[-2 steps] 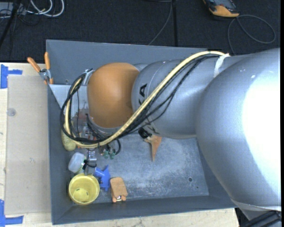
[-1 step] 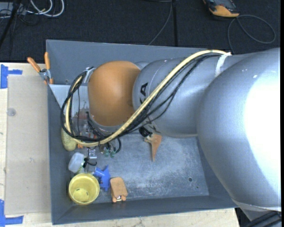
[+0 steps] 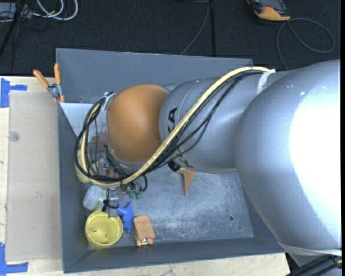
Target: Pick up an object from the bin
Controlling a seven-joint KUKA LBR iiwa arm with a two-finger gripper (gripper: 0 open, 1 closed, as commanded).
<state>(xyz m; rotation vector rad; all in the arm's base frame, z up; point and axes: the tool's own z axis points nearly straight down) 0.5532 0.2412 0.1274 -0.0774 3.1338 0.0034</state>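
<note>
The silver arm [image 3: 287, 154] is the biggest thing here. It comes in from 3 o'clock and covers most of the 3 o'clock half of the grey metal bin [image 3: 218, 211]. Its wrist carries a rounded orange cover [image 3: 135, 122], which sits over the bin's 9 o'clock half. A bundle of yellow and black cables [image 3: 184, 119] runs along the arm and loops round the cover's 9 o'clock and 6 o'clock sides.

The jaws point down under that cover at its 6 o'clock edge, into the bin's 7 o'clock corner. The wrist and cables hide most of them. I cannot tell how far apart they stand, nor whether anything is between them.

The loose things lie in a small cluster in that 7 o'clock corner:

- A round yellow cup [image 3: 103, 230], open side up, lies directly at 6 o'clock of the jaws and nearest to them.
- A tan wooden block [image 3: 143, 230] lies at 3 o'clock of the cup, close beside it.
- A pale see-through piece [image 3: 92, 198] sits at 11 o'clock of the cup, just beside the jaws.
- A small blue piece [image 3: 125, 215] lies between the cup and the block, at 1 o'clock of the cup.

A tan wedge [image 3: 187, 181] stands well apart from the cluster, near the bin's middle, under the arm's edge.
</note>
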